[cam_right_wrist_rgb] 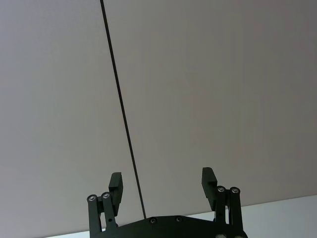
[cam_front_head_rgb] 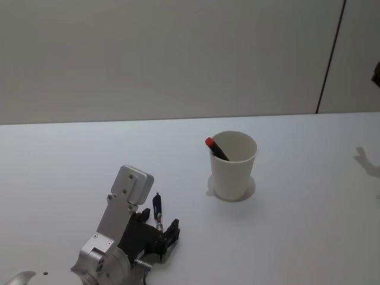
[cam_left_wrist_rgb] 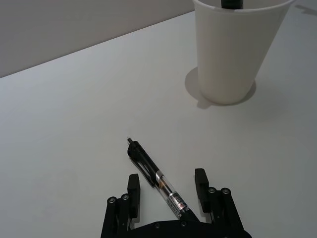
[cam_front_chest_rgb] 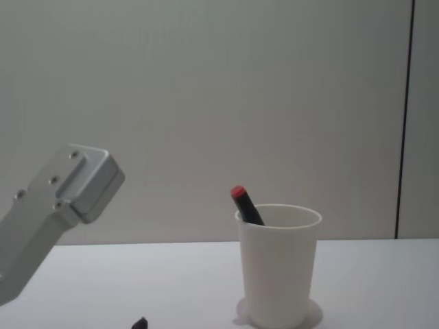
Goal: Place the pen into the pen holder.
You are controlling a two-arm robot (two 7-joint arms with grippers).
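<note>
At the near left, the left tool [cam_left_wrist_rgb: 167,178] hangs open astride the pen [cam_left_wrist_rgb: 156,173], which lies on the white surface [cam_left_wrist_rgb: 74,124] slanting between the jaws; closing could skew it or roll it free. Its barrel label seems too small to read. Farther right stands the unmarked pen holder [cam_left_wrist_rgb: 233,54], a red-capped pen [cam_front_head_rgb: 216,148] inside. The right tool [cam_right_wrist_rgb: 162,177], open, faces the wall.
</note>
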